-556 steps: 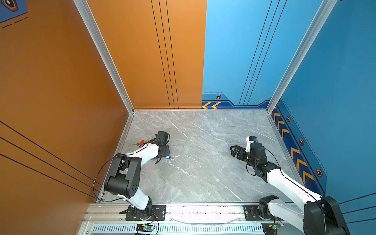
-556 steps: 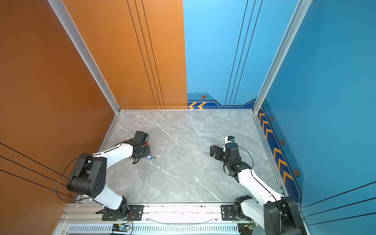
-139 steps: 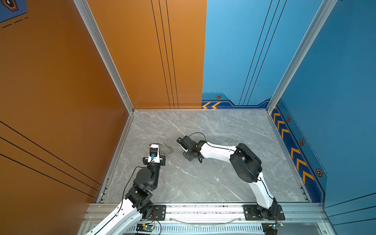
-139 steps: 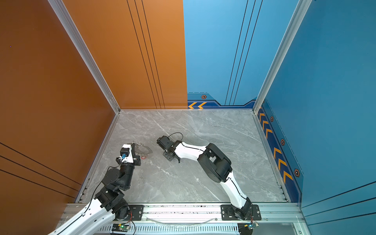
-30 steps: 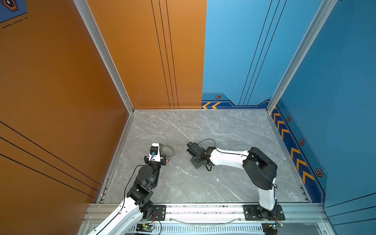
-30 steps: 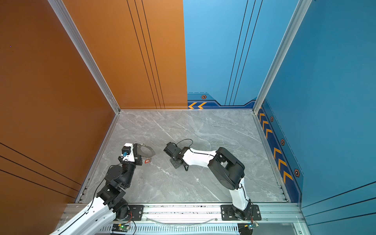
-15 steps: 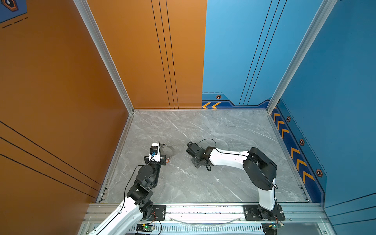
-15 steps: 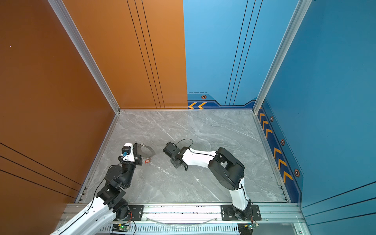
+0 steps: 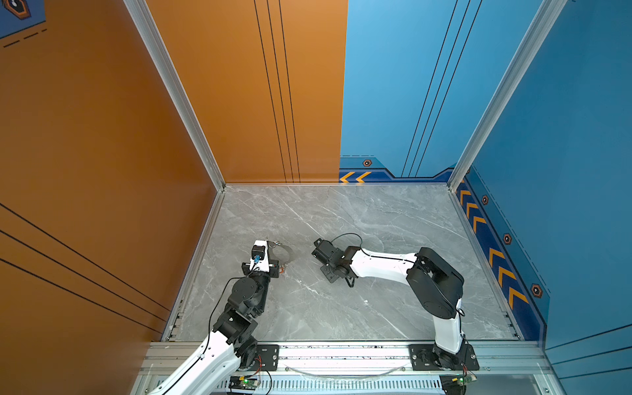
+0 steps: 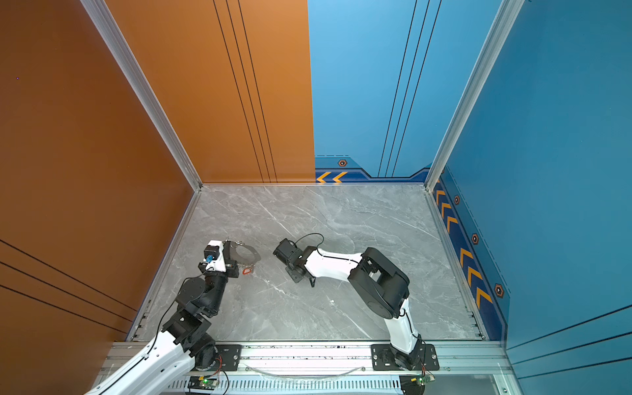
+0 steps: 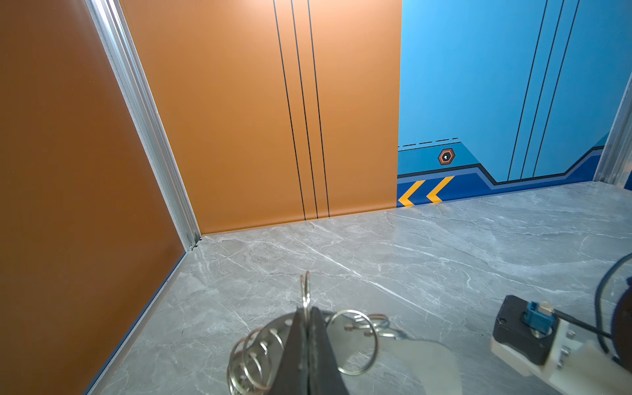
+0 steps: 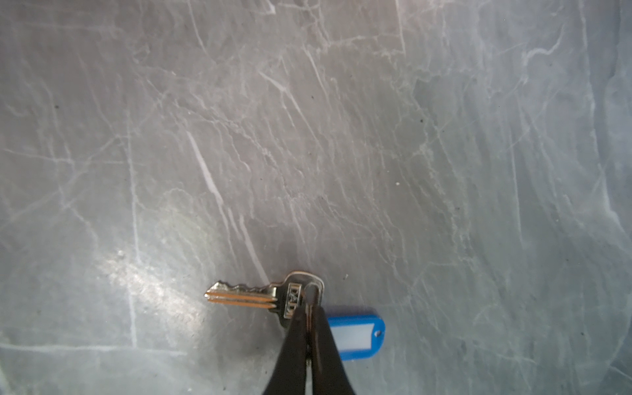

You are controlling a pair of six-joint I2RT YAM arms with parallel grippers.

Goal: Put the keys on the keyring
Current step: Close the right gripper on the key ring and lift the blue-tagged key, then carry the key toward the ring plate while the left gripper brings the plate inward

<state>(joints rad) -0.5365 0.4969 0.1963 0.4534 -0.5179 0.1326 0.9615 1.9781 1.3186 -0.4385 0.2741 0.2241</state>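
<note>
Grasp step: right jaws clamped on blue-tagged key, on table, well apart from keyring; left jaws clamped on a keyring split ring. Next: lift key, bring to that ring.

The left arm and the right arm have smooth white shell links between bulky black joint housings. A thin black cable runs along each arm. Black base plates with silver screws sit on an aluminium rail. The left tool and the right tool have narrow, tapered black fingers. A white camera bracket carries a blue plug.
</note>
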